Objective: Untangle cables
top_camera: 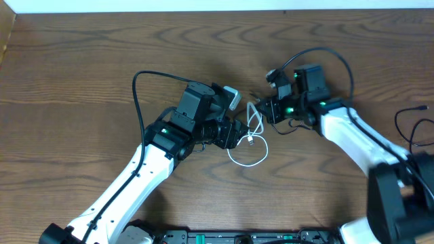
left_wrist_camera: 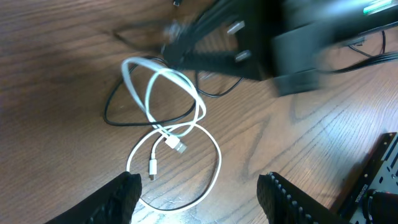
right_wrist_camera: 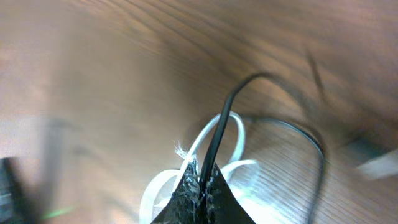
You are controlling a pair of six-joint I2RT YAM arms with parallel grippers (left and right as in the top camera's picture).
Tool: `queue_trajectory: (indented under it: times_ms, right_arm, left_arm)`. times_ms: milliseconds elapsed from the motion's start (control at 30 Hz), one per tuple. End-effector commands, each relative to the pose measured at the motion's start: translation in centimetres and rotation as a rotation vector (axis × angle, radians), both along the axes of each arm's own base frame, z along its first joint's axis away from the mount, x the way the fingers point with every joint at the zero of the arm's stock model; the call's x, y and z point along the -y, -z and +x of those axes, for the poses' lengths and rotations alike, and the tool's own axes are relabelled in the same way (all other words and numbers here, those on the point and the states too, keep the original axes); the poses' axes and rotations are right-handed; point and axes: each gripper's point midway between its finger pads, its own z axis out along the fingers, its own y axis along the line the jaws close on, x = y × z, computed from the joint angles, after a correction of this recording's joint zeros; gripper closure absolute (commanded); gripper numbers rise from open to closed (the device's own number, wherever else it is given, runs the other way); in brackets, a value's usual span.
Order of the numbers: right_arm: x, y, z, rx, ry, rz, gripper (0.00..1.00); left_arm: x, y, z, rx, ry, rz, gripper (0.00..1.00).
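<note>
Table from overhead: white cable (top_camera: pixel 256 122) is lying in loops on the table (top_camera: pixel 81 68), between the left gripper (top_camera: pixel 236 134) and the right gripper (top_camera: pixel 269 108), both crowding in close.
Left wrist: jaws are standing wide apart, gripping nothing, hanging over the white cable's lower loop; black cable (left_wrist_camera: pixel 107 112) is lying on the wood, crossing the upper white loops.
Right wrist: fingertips (right_wrist_camera: pixel 186 199) are pinching tight on the black cable, which is rising out from between them; white loops are showing blurred just behind.
</note>
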Motion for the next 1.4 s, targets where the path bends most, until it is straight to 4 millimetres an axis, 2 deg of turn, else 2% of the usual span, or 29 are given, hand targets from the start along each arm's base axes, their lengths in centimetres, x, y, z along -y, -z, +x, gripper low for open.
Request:
queue_trajectory:
  times_ms: [0, 133, 300, 500, 800, 933, 1200, 1367]
  right_arm:
    - [-1.7, -7.6, -2.0, 0.122, -0.136, 0.188, 0.99]
    - [-1.5, -10.8, -2.6, 0.212, -0.143, 0.206, 0.99]
    - [-1.4, -13.3, -3.1, 0.286, -0.147, 0.224, 0.99]
    - [-1.7, -15.6, -3.1, 0.321, -0.141, 0.285, 0.99]
    - [-2.2, -17.2, -3.0, 0.344, -0.147, 0.346, 0.99]
    - [-2.4, -18.3, -2.9, 0.36, -0.148, 0.381, 0.99]
    - [-2.5, -20.6, -3.0, 0.423, -0.153, 0.426, 0.99]
    - [-2.4, -21.2, -3.2, 0.44, -0.161, 0.434, 0.99]
  left_arm:
    - [0.0, 0.3, 0.1, -0.001, 0.005, 0.012, 0.35]
    - [0.0, 0.3, 0.1, -0.001, 0.005, 0.012, 0.31]
    - [0.1, 0.3, 0.0, -0.003, 0.008, 0.009, 0.28]
    - [0.2, 0.2, 0.1, 0.004, 0.008, 0.006, 0.26]
    - [0.1, 0.4, 0.4, 0.009, 0.0, 0.015, 0.27]
    - [0.2, 1.5, 0.5, -0.02, 0.001, 0.03, 0.27]
    - [0.2, 5.0, 0.9, -0.099, -0.003, 0.084, 0.26]
    - [-2.3, 6.8, 3.1, -0.037, -0.121, 0.232, 0.27]
